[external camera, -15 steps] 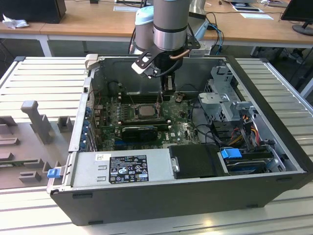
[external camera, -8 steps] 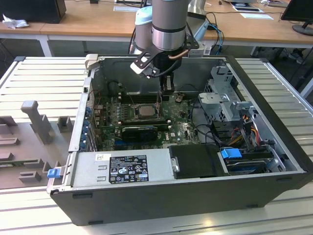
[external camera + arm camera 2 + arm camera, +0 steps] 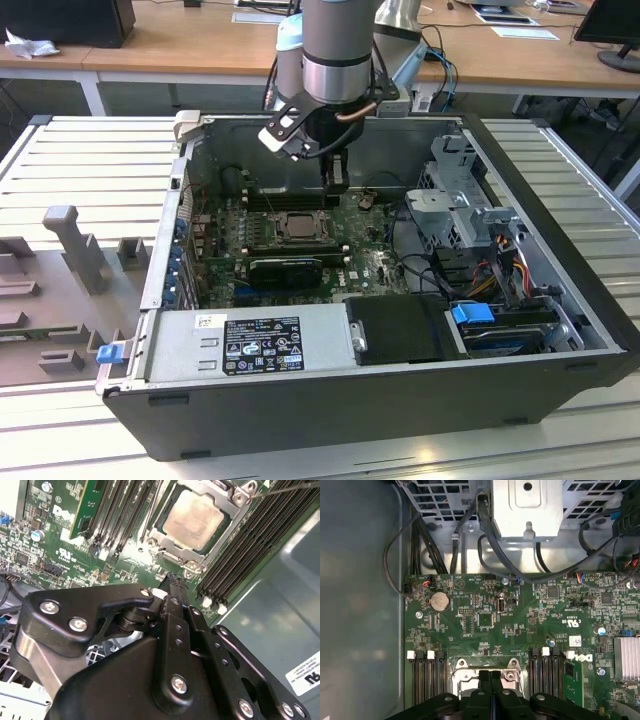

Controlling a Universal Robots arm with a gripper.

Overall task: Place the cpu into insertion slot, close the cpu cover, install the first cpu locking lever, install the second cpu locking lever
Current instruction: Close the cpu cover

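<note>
**Open computer case (image 3: 400,410), read from the exterior view's left to its right.** The motherboard (image 3: 225,250) lies flat on the case floor below the arm. The insertion slot (image 3: 281,229) is below the jaws, a little toward the exterior view's left. The cpu (image 3: 193,520) is seated inside it, and the cpu cover (image 3: 176,556) lies flat around the chip, whose pale face shows through the window. The gripper (image 3: 337,185) hangs over the slot's edge. In both wrist views its two fingers (image 3: 484,685) are pressed flat together with nothing between them, tips close to the cover's nearest rim; contact cannot be told. The drive cage (image 3: 455,205) is well apart from the jaws, toward the exterior view's right.

**Step in hand (judged):** a thin wire locking lever (image 3: 287,487) leaves the cover's far corner, beyond the jaws, and looks unlatched. To latch it well, the closed tips should bear near its free end, press it flat and guide it under its hook, clear of chip and memory slots (image 3: 245,545).

**Orientation:** the cpu faces up, out of the case's open side; being square, it has no long axis. The lever's long axis runs away from the jaws, out across the memory slots
</note>
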